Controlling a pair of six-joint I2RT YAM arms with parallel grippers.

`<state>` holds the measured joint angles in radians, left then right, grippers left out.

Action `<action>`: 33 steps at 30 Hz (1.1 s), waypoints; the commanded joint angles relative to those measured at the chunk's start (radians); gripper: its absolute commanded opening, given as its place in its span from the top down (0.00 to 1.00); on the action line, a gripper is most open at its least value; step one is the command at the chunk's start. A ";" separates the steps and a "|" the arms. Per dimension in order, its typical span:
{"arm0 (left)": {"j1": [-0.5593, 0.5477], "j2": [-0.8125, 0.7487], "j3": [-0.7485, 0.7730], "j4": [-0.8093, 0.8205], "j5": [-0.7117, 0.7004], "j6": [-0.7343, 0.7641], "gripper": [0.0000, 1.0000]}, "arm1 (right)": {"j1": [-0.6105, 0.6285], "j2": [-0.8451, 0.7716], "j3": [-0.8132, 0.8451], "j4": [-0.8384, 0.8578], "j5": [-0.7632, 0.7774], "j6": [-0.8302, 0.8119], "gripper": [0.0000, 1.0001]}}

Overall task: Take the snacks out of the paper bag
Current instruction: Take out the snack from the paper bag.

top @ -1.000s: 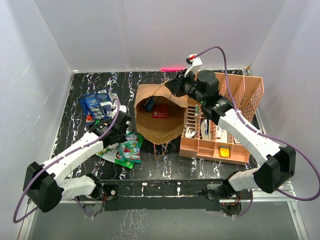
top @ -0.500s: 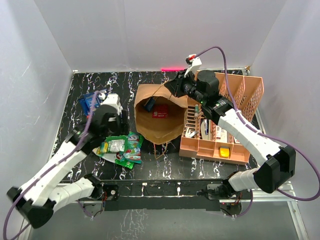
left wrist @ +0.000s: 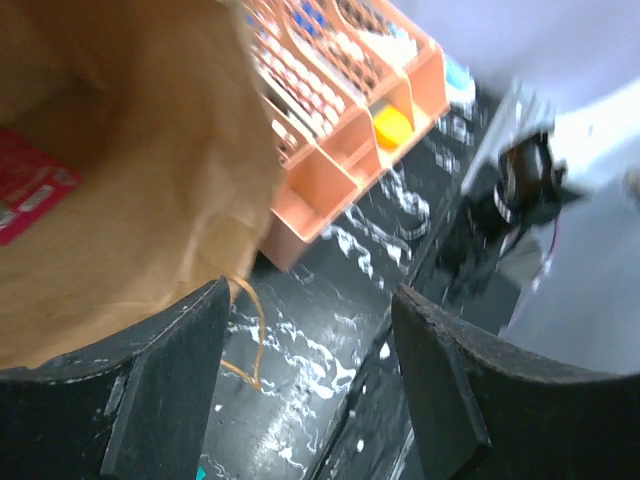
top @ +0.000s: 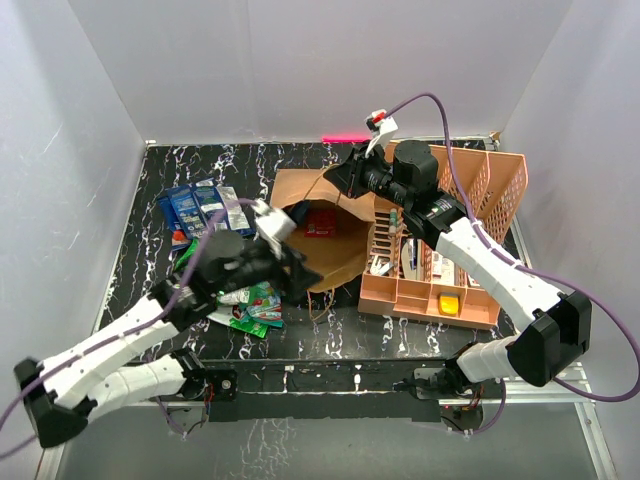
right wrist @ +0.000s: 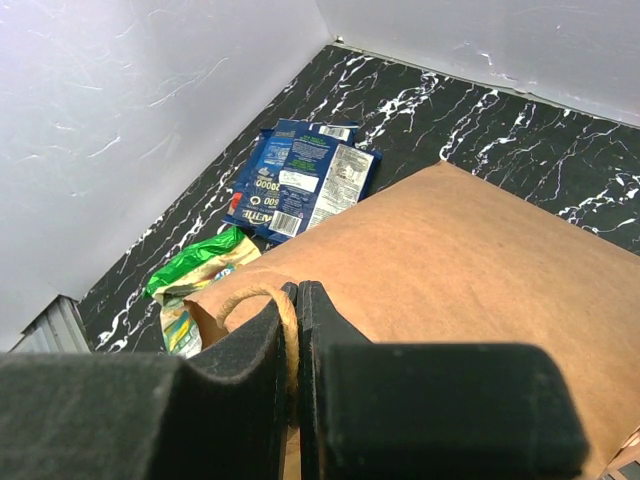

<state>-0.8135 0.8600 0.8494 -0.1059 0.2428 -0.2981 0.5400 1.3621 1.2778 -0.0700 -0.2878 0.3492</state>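
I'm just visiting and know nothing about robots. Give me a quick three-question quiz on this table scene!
1. True or false: the right gripper is shut on the paper bag at its rim.
2. Which colour is the packet seen inside the bag? A green, B red, C silver.
3. Fill in: the left gripper has its fingers ____ (open or shut) at the bag's mouth.
Key: 1 true; 2 B; 3 open.

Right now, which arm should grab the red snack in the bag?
Left. The left jaws are open at the brown paper bag's mouth, with the flat red packet off to one side. The right jaws are shut on its twisted handle.
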 commanded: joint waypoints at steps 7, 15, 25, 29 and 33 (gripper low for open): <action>-0.371 0.230 -0.049 0.179 -0.725 0.397 0.38 | -0.006 -0.045 0.029 0.060 -0.005 0.031 0.92; -0.288 0.483 -0.098 0.477 -0.862 0.613 0.55 | -0.006 -0.052 0.042 0.055 -0.032 0.058 0.92; -0.099 0.832 -0.025 0.731 -0.834 0.760 0.58 | -0.005 -0.055 0.060 0.057 -0.058 0.091 0.93; -0.049 0.952 0.071 0.810 -0.831 0.801 0.51 | -0.005 -0.049 0.067 0.058 -0.074 0.104 0.93; -0.027 1.064 0.201 0.828 -0.878 0.784 0.43 | -0.005 -0.046 0.074 0.057 -0.074 0.108 0.92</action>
<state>-0.8612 1.8832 0.9279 0.5961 -0.5835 0.4690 0.5404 1.3342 1.2869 -0.0704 -0.3477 0.4423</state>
